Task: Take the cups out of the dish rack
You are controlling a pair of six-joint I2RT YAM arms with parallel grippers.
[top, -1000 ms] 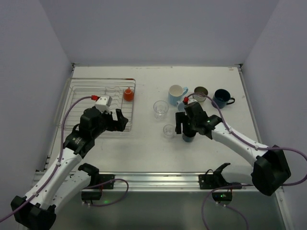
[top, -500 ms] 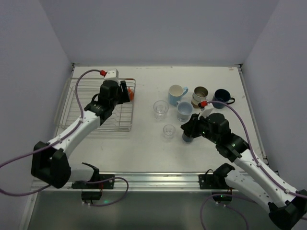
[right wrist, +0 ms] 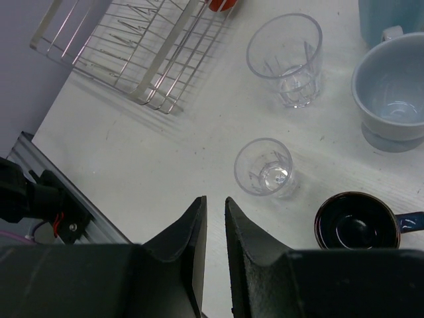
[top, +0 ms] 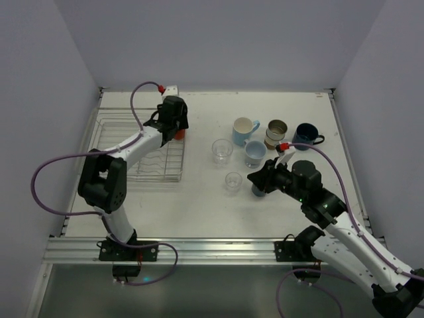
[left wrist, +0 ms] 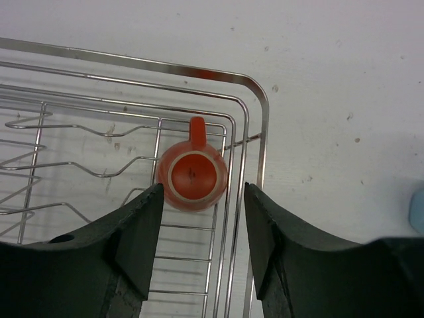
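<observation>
The only cup seen in the rack [left wrist: 255, 119] is an orange mug [left wrist: 195, 171], in its far right corner with the handle toward the rim. The left gripper [left wrist: 201, 199] hangs over it with jaws apart, probably lined up to grab it (the top view hides most of the mug). The right gripper [right wrist: 214, 205] has its jaws nearly together and empty, above the table [right wrist: 165, 165] near a black mug [right wrist: 358, 220] whose handle is cut off.

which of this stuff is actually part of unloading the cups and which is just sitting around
Part of the job: dish rack; orange cup, inside the rack; out on the table: light blue mug, metallic tumbler, navy mug, grey-blue mug, black mug, larger clear glass, smaller clear glass.

Not part of it: mounting rail and table, both only fixtures.
</observation>
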